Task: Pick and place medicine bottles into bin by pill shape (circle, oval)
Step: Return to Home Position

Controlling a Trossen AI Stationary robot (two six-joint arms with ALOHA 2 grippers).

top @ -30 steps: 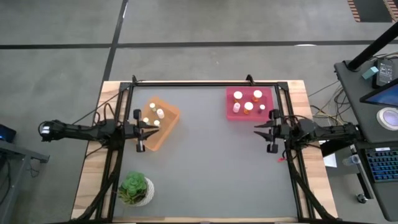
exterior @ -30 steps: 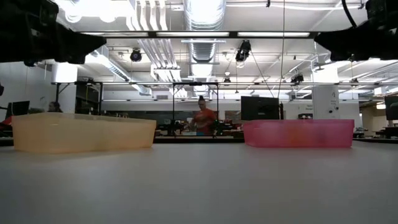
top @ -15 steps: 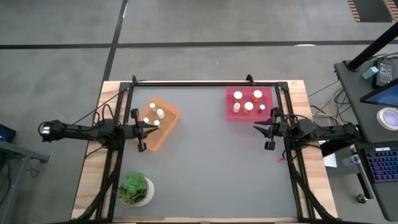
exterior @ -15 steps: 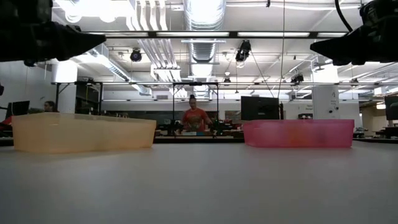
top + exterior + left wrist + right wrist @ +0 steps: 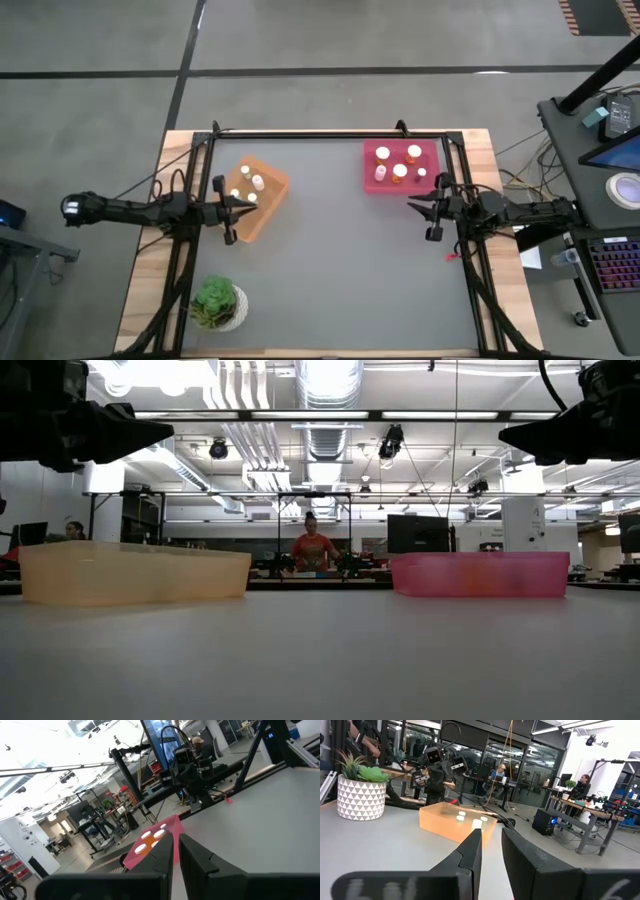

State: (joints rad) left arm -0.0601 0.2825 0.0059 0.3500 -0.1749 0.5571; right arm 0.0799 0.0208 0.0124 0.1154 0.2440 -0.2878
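Four bottles (image 5: 246, 187) in orange bin (image 5: 272, 196); five in pink bin (image 5: 431, 168)

The floor (image 5: 330, 35) across the top of the high view is grey concrete crossed by dark seams. At the right edge stands a desk (image 5: 600, 120) with a keyboard (image 5: 613, 262). The low view shows an open ceiling with pale ducts (image 5: 325, 390), strip lights and hanging cables, and a person (image 5: 312, 547) at distant workbenches, perhaps seated.
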